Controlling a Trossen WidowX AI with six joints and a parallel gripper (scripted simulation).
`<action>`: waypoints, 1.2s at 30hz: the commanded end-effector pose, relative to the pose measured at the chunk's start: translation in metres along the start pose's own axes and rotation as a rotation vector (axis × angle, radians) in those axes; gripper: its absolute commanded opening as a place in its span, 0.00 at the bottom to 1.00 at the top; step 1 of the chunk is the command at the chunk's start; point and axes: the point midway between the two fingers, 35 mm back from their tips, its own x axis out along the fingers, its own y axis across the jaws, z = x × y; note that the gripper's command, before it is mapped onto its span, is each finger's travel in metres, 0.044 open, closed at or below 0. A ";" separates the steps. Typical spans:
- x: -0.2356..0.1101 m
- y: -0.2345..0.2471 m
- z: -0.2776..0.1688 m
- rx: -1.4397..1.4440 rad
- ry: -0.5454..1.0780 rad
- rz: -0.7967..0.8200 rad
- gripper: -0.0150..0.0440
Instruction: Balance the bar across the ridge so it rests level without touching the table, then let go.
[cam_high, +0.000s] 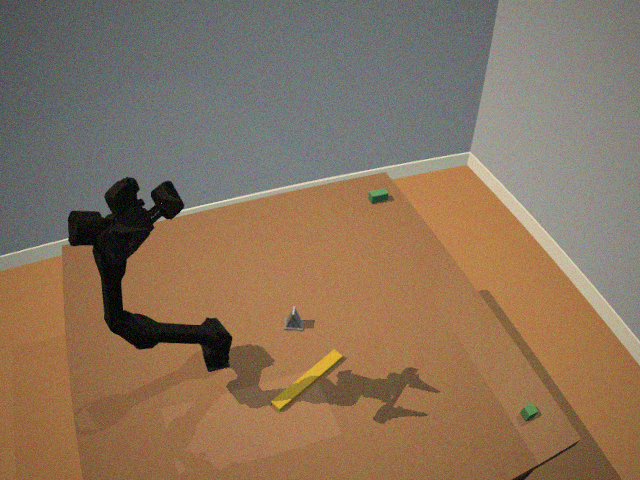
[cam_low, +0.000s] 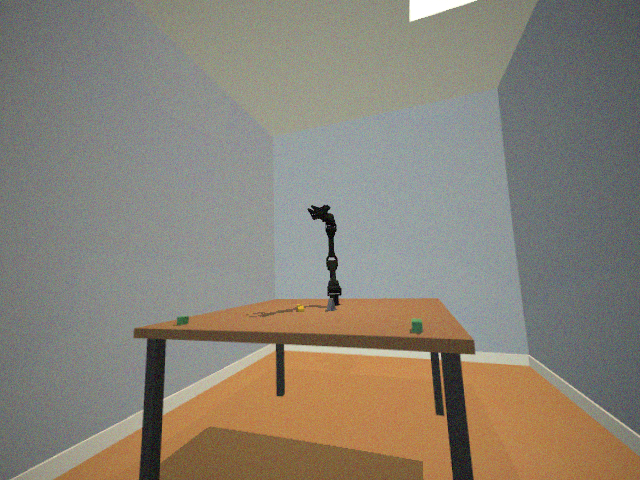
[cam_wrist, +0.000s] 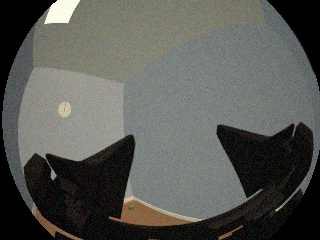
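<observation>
A yellow bar (cam_high: 307, 379) (cam_low: 300, 308) lies flat on the brown table (cam_high: 361, 258) (cam_low: 310, 341), partly in the arm's shadow. A small grey wedge-shaped ridge (cam_high: 294, 319) (cam_low: 330, 305) stands upright on the table a short way behind the bar, apart from it. My gripper (cam_high: 144, 195) (cam_low: 316, 211) (cam_wrist: 178, 135) is open and empty, raised high above the table at the end of the upright arm. In the wrist view the fingers point at the walls and ceiling; neither bar nor ridge shows there.
Two green blocks sit near table corners: one at the far corner (cam_high: 378, 195) (cam_low: 181, 320), one at the near right edge (cam_high: 529, 411) (cam_low: 416, 324). The arm's base (cam_high: 214, 351) stands on the table left of the ridge.
</observation>
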 end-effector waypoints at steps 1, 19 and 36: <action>0.000 0.002 0.000 -0.007 0.000 0.002 0.89; 0.039 0.192 -0.083 -0.638 0.148 0.294 0.79; 0.049 0.277 -0.274 -1.048 0.542 0.665 0.79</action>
